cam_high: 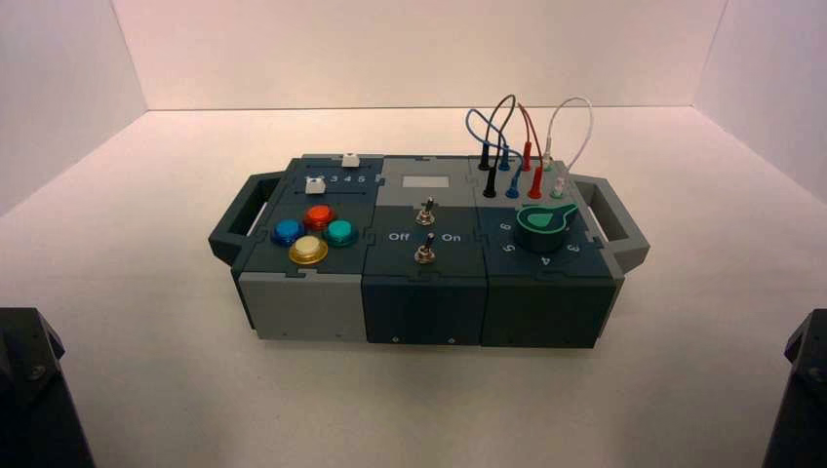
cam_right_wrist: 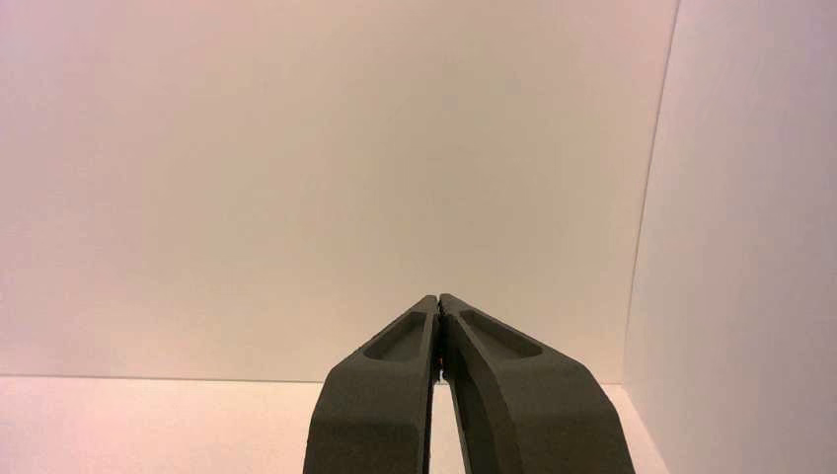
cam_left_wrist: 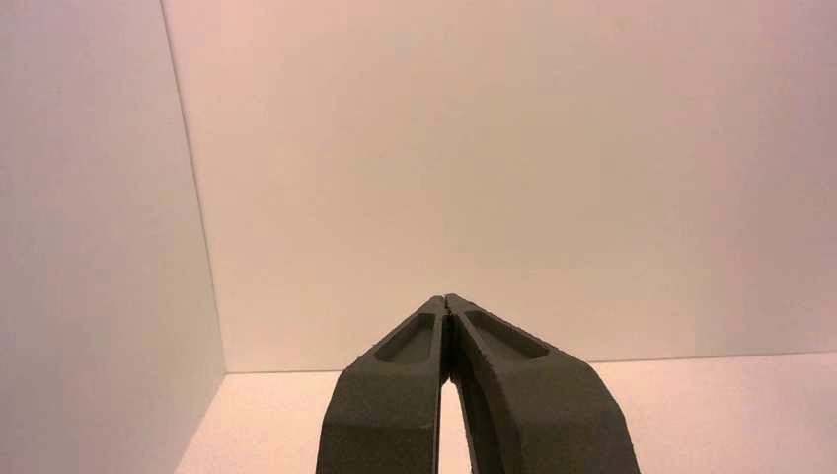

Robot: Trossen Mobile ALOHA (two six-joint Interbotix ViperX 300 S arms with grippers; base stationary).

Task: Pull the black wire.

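Observation:
The black wire (cam_high: 502, 109) loops above the box's far right corner, with its two slim black plugs (cam_high: 489, 181) standing in sockets at the left end of the wire rows. Blue, red and white wires stand plugged beside it. My left gripper (cam_left_wrist: 446, 298) is shut and empty, parked at the near left, pointing at the back wall. My right gripper (cam_right_wrist: 438, 297) is shut and empty, parked at the near right. Both are far from the box, and neither wrist view shows it.
The dark box (cam_high: 429, 292) stands mid-table with a handle (cam_high: 239, 219) at each end. It bears four coloured buttons (cam_high: 308, 250) on the left, two toggle switches (cam_high: 425, 210) in the middle and a green knob (cam_high: 542, 221) on the right. White walls enclose the table.

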